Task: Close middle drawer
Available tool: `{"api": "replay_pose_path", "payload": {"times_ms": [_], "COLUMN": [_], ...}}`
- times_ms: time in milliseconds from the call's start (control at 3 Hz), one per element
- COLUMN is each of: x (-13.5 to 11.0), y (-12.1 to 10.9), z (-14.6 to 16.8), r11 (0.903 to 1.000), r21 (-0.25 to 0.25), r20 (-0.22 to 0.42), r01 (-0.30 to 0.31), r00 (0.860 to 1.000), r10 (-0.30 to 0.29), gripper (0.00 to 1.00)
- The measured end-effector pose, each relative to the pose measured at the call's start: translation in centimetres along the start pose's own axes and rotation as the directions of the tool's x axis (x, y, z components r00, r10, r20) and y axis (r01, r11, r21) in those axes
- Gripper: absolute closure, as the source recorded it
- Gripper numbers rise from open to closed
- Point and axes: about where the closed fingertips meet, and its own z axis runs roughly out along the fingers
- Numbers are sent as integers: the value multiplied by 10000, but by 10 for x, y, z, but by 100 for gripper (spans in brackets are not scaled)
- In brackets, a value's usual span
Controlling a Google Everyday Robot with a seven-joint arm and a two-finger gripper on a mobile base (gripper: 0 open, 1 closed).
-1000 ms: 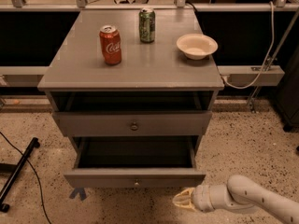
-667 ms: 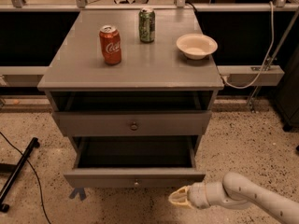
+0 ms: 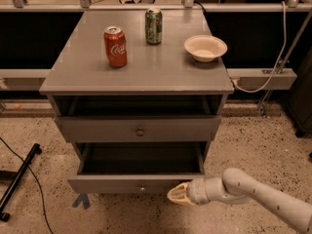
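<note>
The gripper (image 3: 176, 195), fingers pinched narrow, is hanging just at the right end of the pulled-out middle drawer (image 3: 117, 184) front, while a white bowl (image 3: 216, 52) is sitting near the tabletop's right edge.

middle drawer (image 3: 117, 184) pulled out, pincer (image 3: 176, 195) at front

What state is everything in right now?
middle drawer: pulled far out, open.
upper drawer: slightly out, interior showing.
red cola can: upright.
green can: upright.
bowl: upright, empty.
gripper: at middle drawer's front, right of knob.
</note>
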Motion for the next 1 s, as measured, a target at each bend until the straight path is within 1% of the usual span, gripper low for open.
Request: {"api": "replay_pose_path", "payload": {"times_ms": [333,667,1000], "x": [-19,-13,3], "y": [-25,-20,-1], "z": [-1,-7,-19], "r11": [9994,9997,9999], "r21": [145,84,21], "r20": [206,166,183], "r01": [314,217,-132], "r00": [9993,9996,9997], "r10": [-317,-218,131], "gripper": [100,100,100]}}
